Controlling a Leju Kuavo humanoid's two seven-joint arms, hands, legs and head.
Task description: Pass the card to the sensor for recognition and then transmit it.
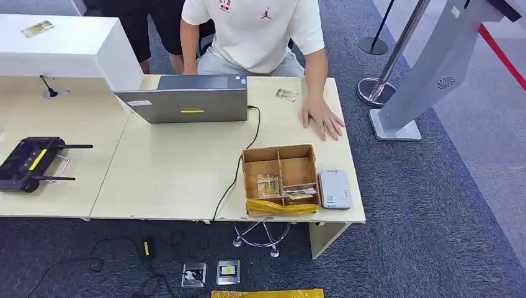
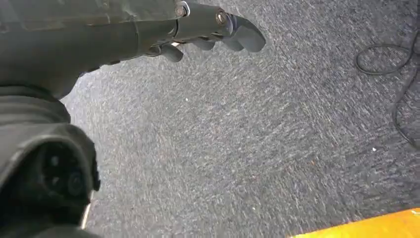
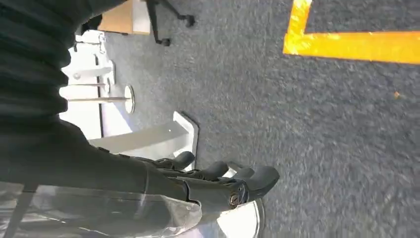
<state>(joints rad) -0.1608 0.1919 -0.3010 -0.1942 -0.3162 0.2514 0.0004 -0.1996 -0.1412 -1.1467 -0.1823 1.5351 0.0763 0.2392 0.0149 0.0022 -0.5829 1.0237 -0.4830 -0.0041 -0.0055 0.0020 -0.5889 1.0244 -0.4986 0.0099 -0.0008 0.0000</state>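
Cards lie in the cardboard box at the table's near right corner, beside the sensor. Left hand and right hand hang over carpet, fingers apart, holding nothing.

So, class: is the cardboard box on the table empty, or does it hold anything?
Not empty: the cardboard box holds cards in its near compartments.

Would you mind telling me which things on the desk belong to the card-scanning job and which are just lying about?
For the job:
- cardboard box with dividers
- cards in the box
- card reader beside the box

Just lying about:
- laptop
- black remote controller
- loose card near the person's hand
- black cable
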